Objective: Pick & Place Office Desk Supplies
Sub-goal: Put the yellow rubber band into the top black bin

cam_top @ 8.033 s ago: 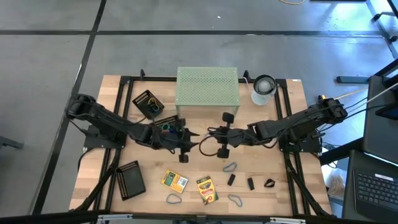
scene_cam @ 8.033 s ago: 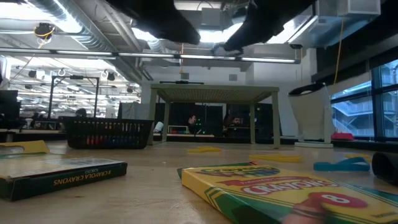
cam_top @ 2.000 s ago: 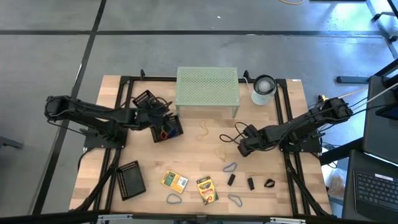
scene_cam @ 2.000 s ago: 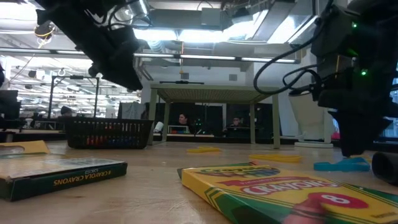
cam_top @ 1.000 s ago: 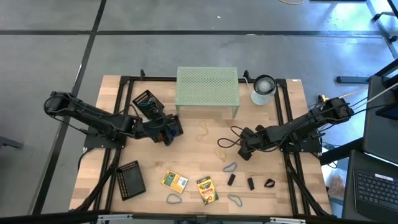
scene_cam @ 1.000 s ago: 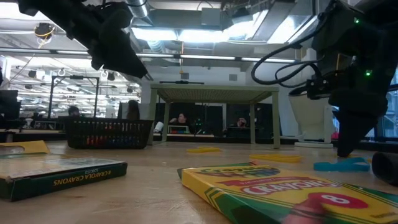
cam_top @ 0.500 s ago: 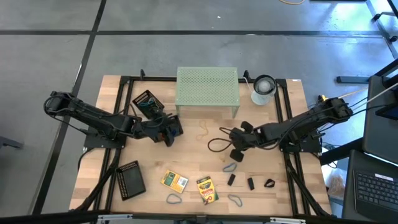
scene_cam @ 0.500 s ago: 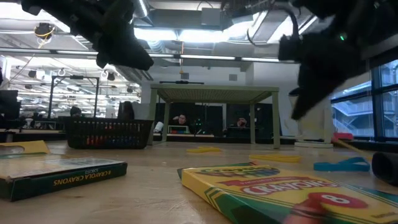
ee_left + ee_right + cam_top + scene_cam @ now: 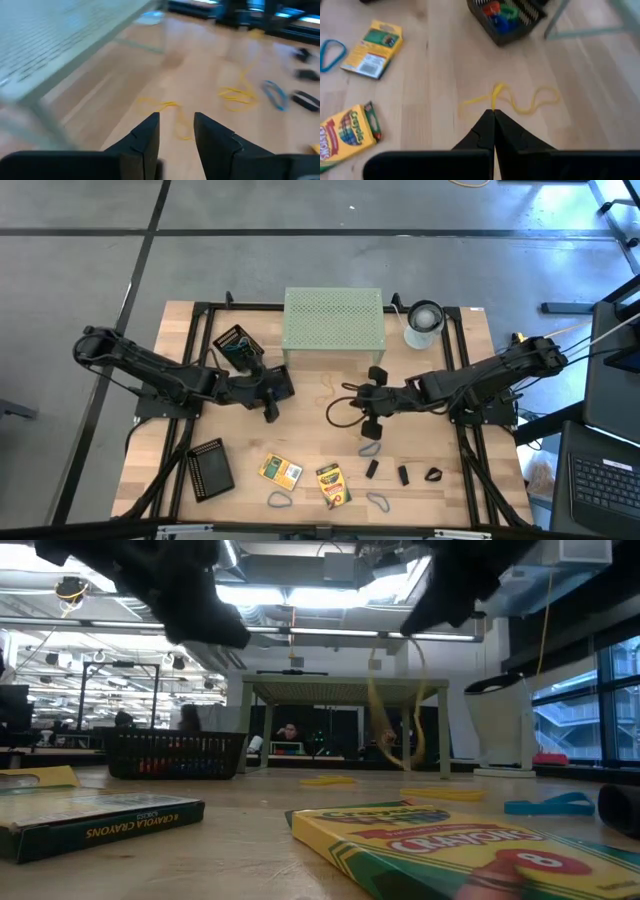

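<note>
I'm looking down on the pale wooden worktop (image 9: pixel 310 440) with its black frame, and the biggest thing on it is the pale green perforated metal riser (image 9: pixel 333 319) at the back edge, with the white-grey cylinder (image 9: pixel 424 323) just beside it.

The left arm reaches in from its side; its left end effector (image 9: pixel 272 395) hangs just in front of the riser's left end, fingers (image 9: pixel 145 135) parted with nothing between them — released. A black mesh tray (image 9: pixel 236 343) sits close behind it, and my right wrist camera shows a tray (image 9: pixel 506 16) holding red, blue and green pieces. A second black mesh tray (image 9: pixel 210 468) lies near the front left.

The right arm stretches toward the middle. Its right end effector (image 9: pixel 373 400) is clenched on a tan rubber-band loop (image 9: pixel 392 730): the low camera shows that loop dangling above the worktop, and from the right wrist it (image 9: pixel 512 102) hangs from the pinched fingertips.

Near the front sit the two yellow-green crayon boxes (image 9: pixel 281 471) and (image 9: pixel 333 484), side by side but apart. Another tan loop (image 9: pixel 156 103) lies on the wood ahead of the left fingers, near the riser.

Smaller still: a blue-grey rubber-band loop (image 9: pixel 371 448) just in front of the right end effector, two more at the front edge (image 9: pixel 279 500) (image 9: pixel 378 501), and three small black clips (image 9: pixel 371 469) (image 9: pixel 404 476) (image 9: pixel 433 474) in a row to the right of the boxes.
</note>
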Robot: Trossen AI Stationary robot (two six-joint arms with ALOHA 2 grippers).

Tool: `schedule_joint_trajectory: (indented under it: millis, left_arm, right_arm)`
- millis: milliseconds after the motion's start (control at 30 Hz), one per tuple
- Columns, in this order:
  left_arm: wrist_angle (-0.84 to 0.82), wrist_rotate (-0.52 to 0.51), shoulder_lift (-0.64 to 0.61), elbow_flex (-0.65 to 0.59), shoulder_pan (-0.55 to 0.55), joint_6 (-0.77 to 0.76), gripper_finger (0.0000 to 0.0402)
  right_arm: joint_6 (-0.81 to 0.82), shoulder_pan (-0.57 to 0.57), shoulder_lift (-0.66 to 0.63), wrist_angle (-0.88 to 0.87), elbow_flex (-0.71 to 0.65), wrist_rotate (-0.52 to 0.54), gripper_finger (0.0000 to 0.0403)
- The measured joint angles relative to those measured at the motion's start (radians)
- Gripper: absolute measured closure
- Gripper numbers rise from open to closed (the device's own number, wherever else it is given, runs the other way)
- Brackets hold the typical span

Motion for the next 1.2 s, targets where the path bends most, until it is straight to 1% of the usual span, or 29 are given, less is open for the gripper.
schedule_joint_trajectory:
  millis: [100, 300, 433, 500, 633, 800, 900, 1067, 1200]
  left_arm:
    - [0.101, 0.051, 0.017, 0.0, -0.023, 0.122, 0.0267]
    - [0.337, 0.075, 0.067, 0.0, -0.067, 0.369, 0.0226]
    - [0.482, 0.076, 0.105, 0.0, -0.077, 0.483, 0.0203]
    - [0.542, 0.091, 0.127, 0.0, -0.076, 0.526, 0.0195]
    - [0.645, 0.14, 0.184, 0.0, -0.073, 0.548, 0.0187]
    - [0.781, 0.149, 0.28, 0.0, -0.06, 0.548, 0.0184]
    - [0.856, 0.158, 0.33, 0.001, -0.049, 0.548, 0.0184]
    - [0.895, 0.167, 0.388, 0.026, -0.033, 0.528, 0.0184]
    - [0.894, 0.212, 0.425, 0.06, -0.028, 0.513, 0.0187]
  right_arm:
    - [-0.034, 0.0, 0.0, 0.008, 0.033, 0.0, 0.0403]
    - [-0.117, 0.0, 0.0, 0.082, 0.045, -0.002, 0.0403]
    - [-0.21, 0.001, 0.0, 0.134, 0.045, -0.009, 0.0403]
    - [-0.255, 0.0, 0.0, 0.162, 0.045, -0.035, 0.0403]
    - [-0.335, 0.0, -0.001, 0.234, 0.046, -0.082, 0.0403]
    - [-0.371, 0.0, -0.001, 0.306, 0.046, -0.132, 0.0403]
    - [-0.371, 0.0, -0.001, 0.319, 0.046, -0.143, 0.0403]
    - [-0.402, 0.0, -0.001, 0.322, 0.046, -0.143, 0.0403]
    - [-0.426, 0.0, -0.001, 0.327, 0.046, -0.143, 0.0403]
